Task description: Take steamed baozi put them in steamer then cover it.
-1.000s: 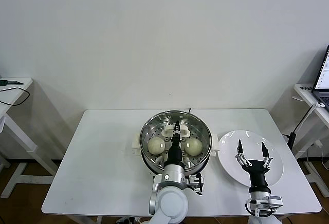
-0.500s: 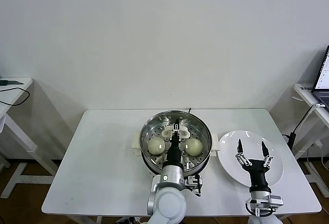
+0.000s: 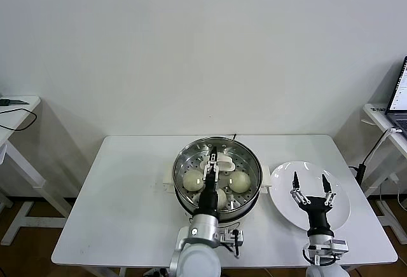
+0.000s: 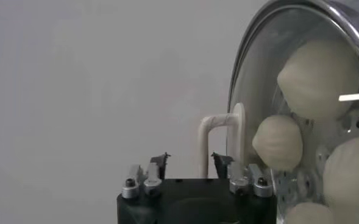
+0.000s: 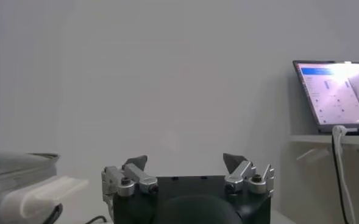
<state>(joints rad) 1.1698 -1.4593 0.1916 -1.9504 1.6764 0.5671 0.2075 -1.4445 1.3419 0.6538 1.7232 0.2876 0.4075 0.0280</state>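
The steamer (image 3: 179, 174) stands mid-table with the glass cover (image 3: 245, 161) lying on it. Through the glass I see steamed baozi (image 3: 193, 179), one on each side and one at the near rim. My left gripper (image 3: 210, 161) hovers over the cover's cream handle (image 3: 224, 161). In the left wrist view that gripper (image 4: 190, 161) is open, its fingertips either side of the handle (image 4: 218, 122) without touching it, and baozi (image 4: 278, 142) show behind the cover (image 4: 245, 91). My right gripper (image 3: 310, 185) waits open above the white plate (image 3: 338, 206).
The white table (image 3: 127, 194) carries the steamer and the plate. A side table with a laptop (image 5: 336, 91) stands to the right, a cable (image 5: 339, 170) hanging from it. Another small table (image 3: 16, 115) is at the far left.
My left gripper has opened and let go of the cover's handle, leaving the cover on the steamer. The left arm has shifted slightly left. The right arm has barely moved.
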